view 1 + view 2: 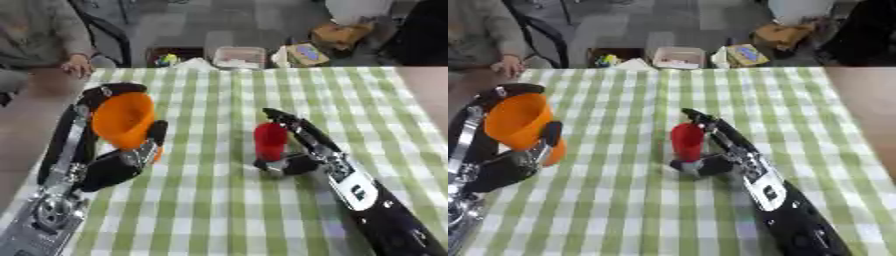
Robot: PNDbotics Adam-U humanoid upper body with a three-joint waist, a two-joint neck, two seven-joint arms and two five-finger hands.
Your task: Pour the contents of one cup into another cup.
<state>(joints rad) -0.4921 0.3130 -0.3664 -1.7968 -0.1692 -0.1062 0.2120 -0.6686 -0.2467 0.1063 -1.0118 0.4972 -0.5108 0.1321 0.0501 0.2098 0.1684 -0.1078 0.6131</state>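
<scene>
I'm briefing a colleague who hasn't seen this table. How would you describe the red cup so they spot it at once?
Start from the green-and-white checked tablecloth. Near its middle, the right hand is wrapped around the red cup, which stands upright. It is slimmer and darker than the wide orange cup held up, tilted, in the left hand.

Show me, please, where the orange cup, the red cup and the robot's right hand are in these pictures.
orange cup (121, 120): left eye view, on its inner wall near the open mouth.
red cup (270, 140): left eye view, on the middle of its side.
right hand (296, 163): left eye view, on the palm beside the red cup's base.
</scene>
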